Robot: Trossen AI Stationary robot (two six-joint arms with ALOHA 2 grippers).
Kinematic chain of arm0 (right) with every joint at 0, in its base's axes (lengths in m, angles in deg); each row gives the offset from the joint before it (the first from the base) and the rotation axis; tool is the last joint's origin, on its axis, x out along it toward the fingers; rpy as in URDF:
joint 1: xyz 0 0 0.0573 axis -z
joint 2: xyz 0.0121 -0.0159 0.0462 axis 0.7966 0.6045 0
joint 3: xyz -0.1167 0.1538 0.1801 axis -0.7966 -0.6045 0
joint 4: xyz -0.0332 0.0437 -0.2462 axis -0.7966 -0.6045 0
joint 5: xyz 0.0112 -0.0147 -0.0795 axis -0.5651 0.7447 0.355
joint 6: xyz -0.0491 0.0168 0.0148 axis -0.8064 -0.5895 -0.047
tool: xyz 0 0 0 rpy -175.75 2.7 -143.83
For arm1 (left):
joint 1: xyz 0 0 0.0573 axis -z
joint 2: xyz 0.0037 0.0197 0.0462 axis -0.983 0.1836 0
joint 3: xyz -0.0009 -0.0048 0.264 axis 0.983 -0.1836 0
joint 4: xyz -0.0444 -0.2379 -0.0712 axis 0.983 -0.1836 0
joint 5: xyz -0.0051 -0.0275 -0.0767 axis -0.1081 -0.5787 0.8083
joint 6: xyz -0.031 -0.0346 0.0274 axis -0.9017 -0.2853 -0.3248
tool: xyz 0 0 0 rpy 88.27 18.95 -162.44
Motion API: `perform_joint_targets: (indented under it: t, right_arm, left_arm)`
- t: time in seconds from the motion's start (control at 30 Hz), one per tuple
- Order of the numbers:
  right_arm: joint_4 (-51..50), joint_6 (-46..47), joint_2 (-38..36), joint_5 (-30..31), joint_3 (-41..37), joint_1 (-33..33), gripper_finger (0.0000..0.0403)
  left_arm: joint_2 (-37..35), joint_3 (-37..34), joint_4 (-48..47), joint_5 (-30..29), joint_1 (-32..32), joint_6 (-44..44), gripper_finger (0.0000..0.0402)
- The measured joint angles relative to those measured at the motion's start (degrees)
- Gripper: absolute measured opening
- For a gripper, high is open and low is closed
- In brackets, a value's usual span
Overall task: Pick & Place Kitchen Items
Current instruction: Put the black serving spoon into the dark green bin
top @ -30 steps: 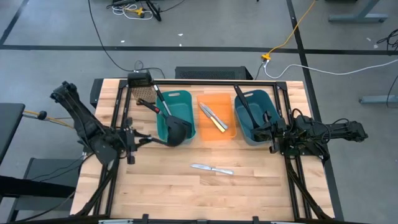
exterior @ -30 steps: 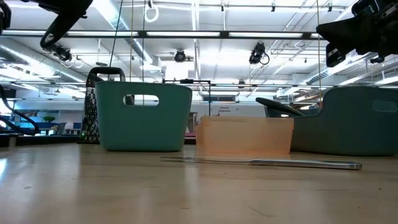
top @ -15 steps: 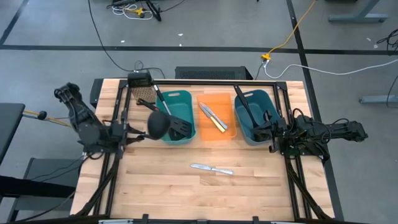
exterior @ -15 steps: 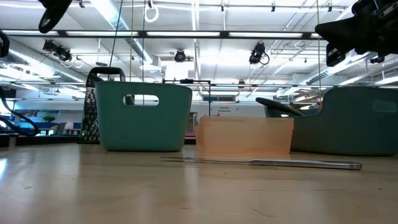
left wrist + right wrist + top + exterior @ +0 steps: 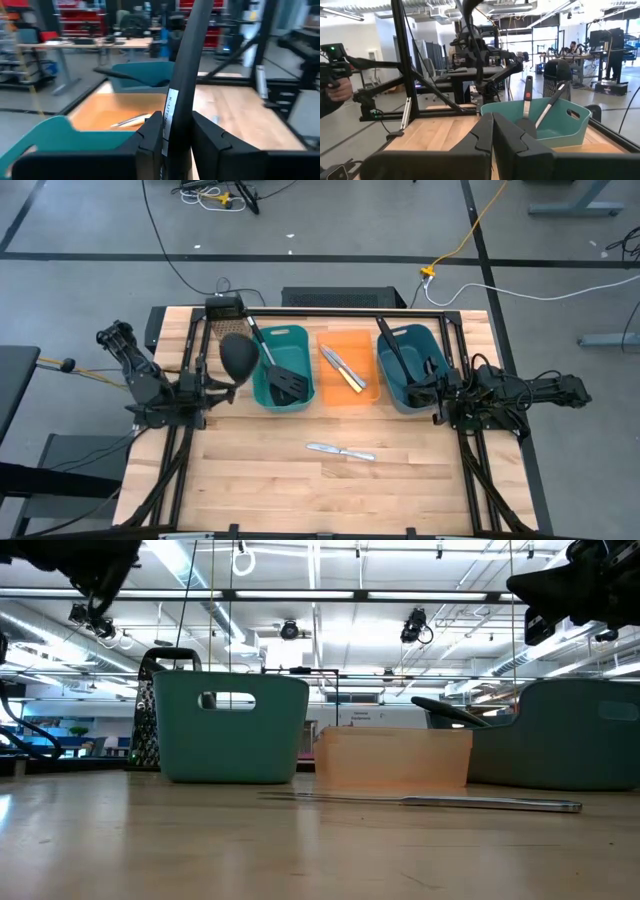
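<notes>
1. We hold the black plastic ladle (image 5: pixel 237 356) in our left gripper (image 5: pixel 205 388), whose jaws are clamped on the ladle's handle. In the high view the bowl sits out over the table's left part, just beside the left teal plastic bin (image 5: pixel 282 366) and near the metal box grater (image 5: pixel 229 329) at the back edge.

2. The relation that matters is this: the ladle's long axis runs from our jaws up and away toward the bowl, and the left teal bin lies to the ladle's right, toward the table's middle. We judge the coming move must swing the bowl away from that bin.

3. Our left arm is the nearer one to this bin. Our right gripper (image 5: pixel 437 396) waits by the right teal plastic bin (image 5: pixel 410 365), with its jaws together in the right wrist view.

4. The left bin already holds a black slotted spatula (image 5: pixel 284 383). The orange rectangular bin (image 5: pixel 348 370) between the two teal ones holds knives, one yellow-handled. A slim silver table knife (image 5: pixel 340 450) lies loose on the wooden table (image 5: pixel 300 490), well apart from both grippers.

5. In the left wrist view the ladle's handle (image 5: pixel 185 75) fills the middle and runs out of the top, so the bowl is cut off there.

6. The low view shows neither the ladle's bowl nor our left jaws plainly.
</notes>
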Motion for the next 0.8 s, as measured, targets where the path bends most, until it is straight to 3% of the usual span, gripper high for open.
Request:
perform_joint_targets:
  t: [0.3,0.37,0.43,0.67,0.8]
  right_arm:
    - [0.3,0.0,0.0,0.0,0.0,0.0,0.0011]
    - [0.2,0.0,0.0,0.0,0.0,0.0,0.0011]
    - [0.2,0.0,0.0,0.0,0.0,0.0,0.0011]
    - [0.2,0.0,0.0,0.0,0.0,0.0,0.0011]
    - [0.1,-0.1,0.0,0.0,0.0,0.0,0.0011]
  left_arm:
    - [-8.4,-1.9,-3.2,1.0,-4.3,1.3,0.0081]
    - [-9.5,-1.9,-3.3,-1.7,-5.3,0.2,0.0081]
    - [-9.9,-1.9,-3.6,-5.1,-6.3,-1.7,0.0081]
    - [-9.9,-1.9,-3.9,-2.8,-8.1,-1.7,0.0081]
    - [-9.4,0.5,-2.8,-5.7,-9.1,1.0,0.0081]
